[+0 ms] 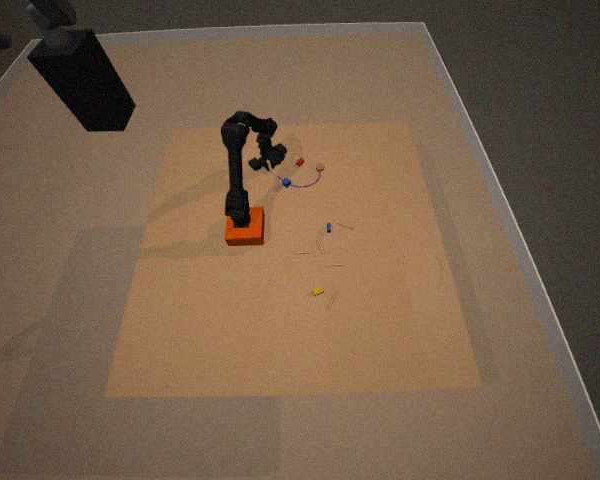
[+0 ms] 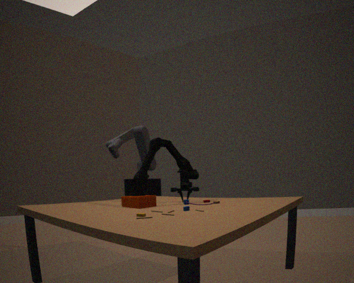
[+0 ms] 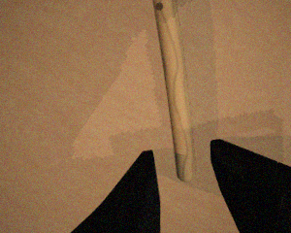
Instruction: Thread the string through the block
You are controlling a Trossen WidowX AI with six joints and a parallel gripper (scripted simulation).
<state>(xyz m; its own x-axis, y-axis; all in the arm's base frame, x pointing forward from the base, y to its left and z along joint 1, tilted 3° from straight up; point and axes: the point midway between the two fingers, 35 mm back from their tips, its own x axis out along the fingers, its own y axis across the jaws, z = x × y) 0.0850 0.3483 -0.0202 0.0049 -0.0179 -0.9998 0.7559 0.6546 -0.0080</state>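
The stick [image 1: 272, 170] [image 3: 176, 87] lies on the left of the small blue block [image 1: 286, 182] [image 2: 186, 201] in the top view. The purple string [image 1: 304, 186] [image 2: 201, 204] curves from the round button [image 1: 320, 167] [image 2: 216, 202] to the block's other side and appears to pass through it. The hole itself is too small to see. My gripper [image 1: 267, 164] [image 2: 185, 200] [image 3: 182, 155] is partly open, low at the table. The stick's end is between the fingertips, with a gap on both sides. The block sits on the table.
A red piece [image 1: 300, 161] [image 2: 206, 201] is near the button. A second blue piece [image 1: 328, 227] [image 2: 186, 208], several loose sticks and a yellow piece [image 1: 318, 291] [image 2: 140, 214] lie farther off. An orange box [image 1: 245, 235] [image 2: 138, 201] is at the arm's base.
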